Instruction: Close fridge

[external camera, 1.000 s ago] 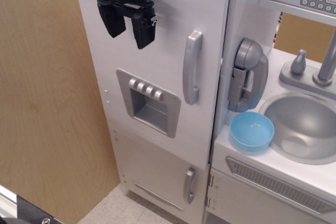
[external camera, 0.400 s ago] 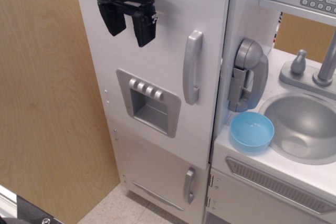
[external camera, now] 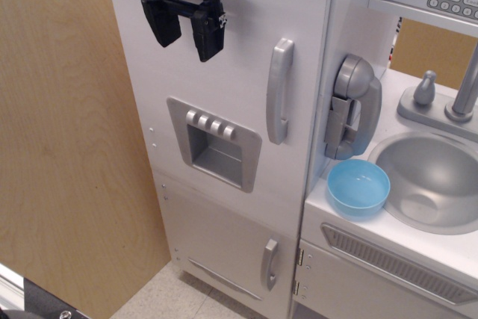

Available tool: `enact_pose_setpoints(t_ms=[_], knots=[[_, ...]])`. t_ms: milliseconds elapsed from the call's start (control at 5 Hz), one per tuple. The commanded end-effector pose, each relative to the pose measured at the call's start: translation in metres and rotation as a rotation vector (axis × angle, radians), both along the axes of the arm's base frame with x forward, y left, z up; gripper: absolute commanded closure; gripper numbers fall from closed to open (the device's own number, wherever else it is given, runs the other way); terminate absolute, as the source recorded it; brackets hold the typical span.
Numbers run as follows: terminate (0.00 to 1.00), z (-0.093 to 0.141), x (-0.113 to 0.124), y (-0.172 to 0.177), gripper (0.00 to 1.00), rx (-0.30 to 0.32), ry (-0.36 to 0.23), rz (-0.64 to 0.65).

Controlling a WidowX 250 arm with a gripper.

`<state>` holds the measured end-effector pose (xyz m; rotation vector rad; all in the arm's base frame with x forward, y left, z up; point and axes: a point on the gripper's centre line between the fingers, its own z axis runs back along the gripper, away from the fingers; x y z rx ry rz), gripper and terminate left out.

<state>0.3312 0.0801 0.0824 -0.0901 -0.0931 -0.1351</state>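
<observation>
Gripper [external camera: 187, 31] hangs before the upright fridge [external camera: 239, 72], handle [external camera: 279, 91] vertical.

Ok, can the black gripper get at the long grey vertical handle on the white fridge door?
Probably yes: the black gripper hangs open before the door, up-left of the handle, nothing between them.

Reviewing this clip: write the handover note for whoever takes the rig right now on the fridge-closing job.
Hand: open, empty, in front of the upper part of the fridge door, left of its long grey handle; contact with the door cannot be judged.
Fridge: door looks nearly flush with the cabinet, swung further shut than a second ago.
Done: most of the closing push.
Left: confirm it is fully shut, then back off.
</observation>
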Motion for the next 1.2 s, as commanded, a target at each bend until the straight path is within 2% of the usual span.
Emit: enact_pose_setpoints(t_ms=[0,400,600,800,1000], knots=[[0.0,0.014,0.008,0.003,0.0,0.014,-0.056,-0.008],[0.0,0.023,-0.034,0.005,0.0,0.007,-0.068,-0.076],[0.0,0.023,-0.054,0.011,0.0,0.02,-0.037,-0.101],[0.0,0.023,-0.054,0.011,0.0,0.02,-0.037,-0.101],[1.0,0.023,-0.054,0.011,0.0,0.02,-0.037,-0.101]])
